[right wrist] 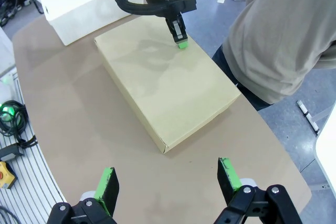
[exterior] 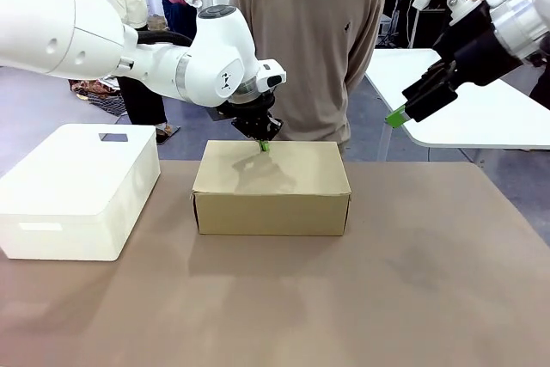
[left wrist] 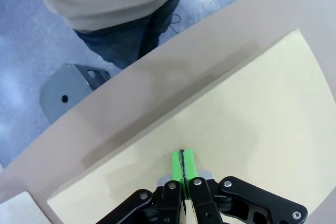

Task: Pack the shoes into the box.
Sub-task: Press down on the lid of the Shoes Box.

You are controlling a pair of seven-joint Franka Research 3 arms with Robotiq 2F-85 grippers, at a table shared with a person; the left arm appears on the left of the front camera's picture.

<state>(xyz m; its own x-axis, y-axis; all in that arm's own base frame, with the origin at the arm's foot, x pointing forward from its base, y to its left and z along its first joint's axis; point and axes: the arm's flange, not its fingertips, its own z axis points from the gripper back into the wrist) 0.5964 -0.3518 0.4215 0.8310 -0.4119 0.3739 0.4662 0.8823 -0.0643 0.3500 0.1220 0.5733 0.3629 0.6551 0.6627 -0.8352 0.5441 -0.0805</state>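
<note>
Box (exterior: pixel 271 186) sits shut at the table's (exterior: pixel 412 298) middle, lid flat; the shoes cannot be seen. On its far edge the left gripper (left wrist: pixel 182 164) rests with pads pressed together, holding nothing. Judged from this, pressing straight down along that edge seats the lid well. Right gripper (right wrist: pixel 168 182) hangs spread wide, high above the table. Beyond stands a person (exterior: pixel 309 40).
</note>
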